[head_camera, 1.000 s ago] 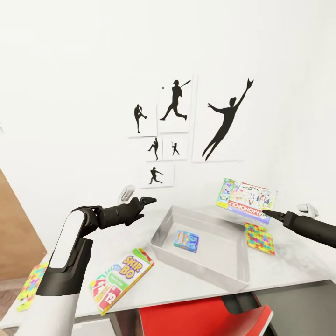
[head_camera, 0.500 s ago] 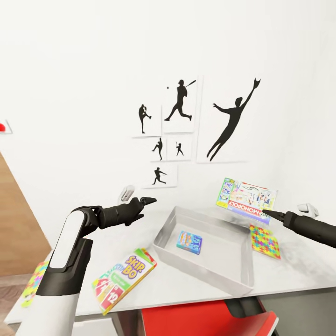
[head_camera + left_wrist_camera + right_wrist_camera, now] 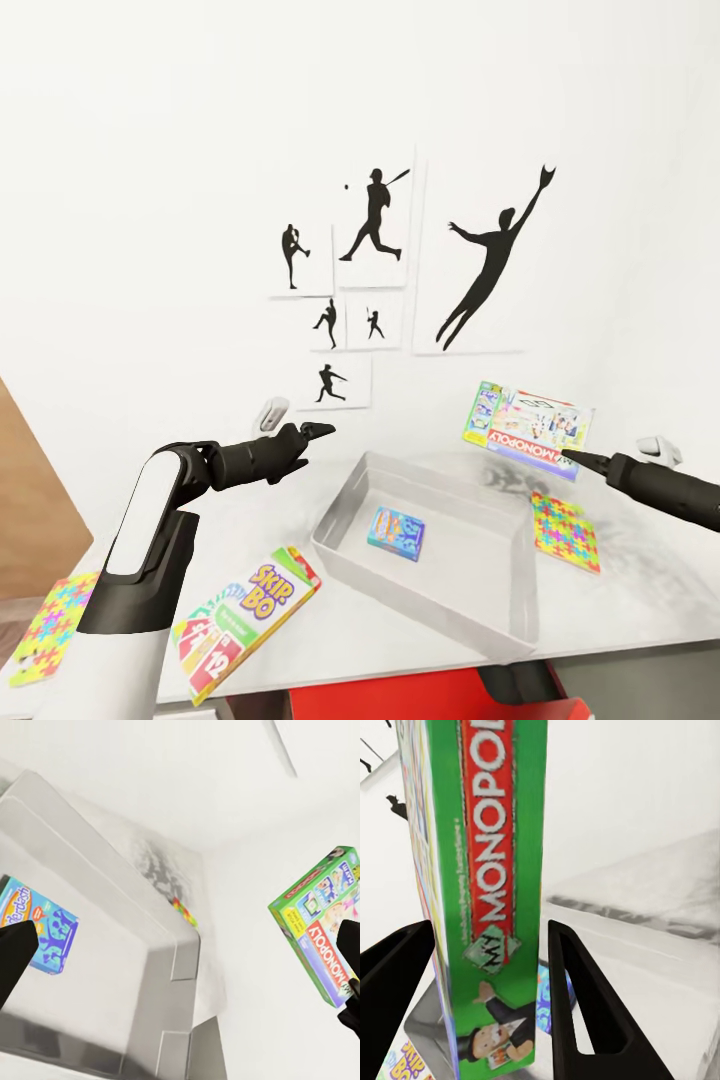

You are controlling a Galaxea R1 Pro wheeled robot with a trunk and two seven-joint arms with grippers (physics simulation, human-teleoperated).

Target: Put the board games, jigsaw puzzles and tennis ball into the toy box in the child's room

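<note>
Right gripper (image 3: 572, 458) is carrying the Monopoly box (image 3: 528, 428) aloft over the table (image 3: 640, 580). In the right wrist view the box (image 3: 484, 892) is standing between the two dark fingers (image 3: 577, 1005); jaws are part-way closed around its narrow green edge, though the contact itself is not clear.

Key relation: the toy box (image 3: 500, 640) is lying at about 8 o'clock from the held box in the head view, down and toward the robot. The Monopoly box's long axis is running roughly across the view, slightly tilted. The right arm is the nearer one for the drop.

Left gripper (image 3: 318, 431) is hovering at the bin's 10 o'clock, holding nothing; how far its jaws are spread is unclear.

Inside the bin: blue game box (image 3: 396, 531), lying flat. Skip-Bo box (image 3: 245, 620) is lying on the table at the bin's 8 o'clock, near the front edge. One jigsaw puzzle (image 3: 564, 532) at the bin's 3 o'clock, another (image 3: 50, 628) at the far left edge.

Materials: bin is smooth grey with sloping walls; boxes are glossy printed card, flat and thin; tabletop is pale and mottled.
</note>
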